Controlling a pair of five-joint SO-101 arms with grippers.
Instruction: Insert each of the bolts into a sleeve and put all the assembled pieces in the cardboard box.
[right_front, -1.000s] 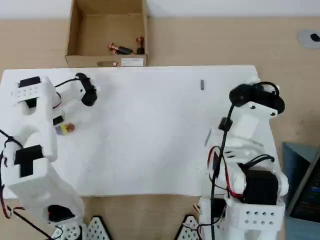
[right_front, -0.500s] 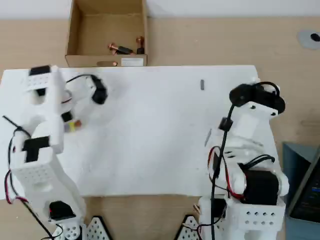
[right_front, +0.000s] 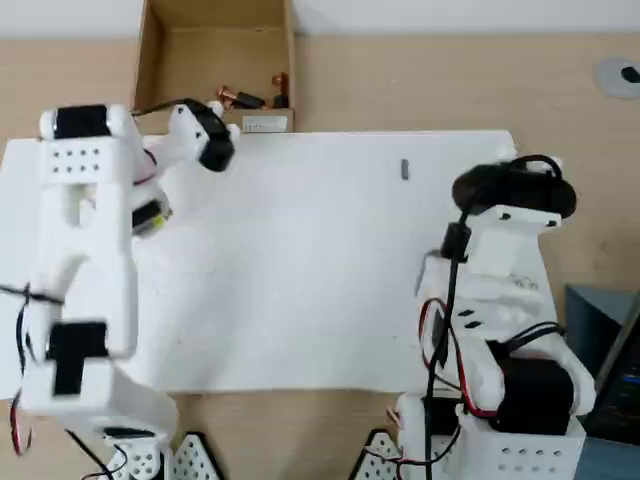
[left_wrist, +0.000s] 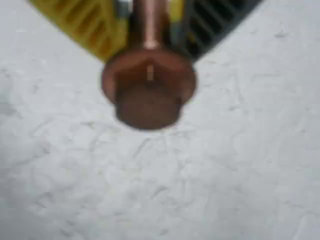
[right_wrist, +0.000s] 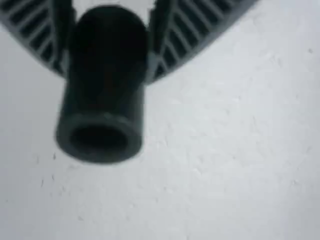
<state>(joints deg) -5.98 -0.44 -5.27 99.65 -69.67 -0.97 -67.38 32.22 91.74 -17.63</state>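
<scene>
Our left tool (left_wrist: 150, 20) pinches a bolt (left_wrist: 148, 90) by its thin part, head poking out past the tips. Our right tool (right_wrist: 111, 25) grips a black sleeve (right_wrist: 102, 100), hole facing out, we think so a bolt can slide in

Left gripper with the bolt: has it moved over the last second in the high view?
Yes. The left gripper, shut on the bolt, has moved across the white mat toward the cardboard box, and slightly toward the other arm's side.
</scene>
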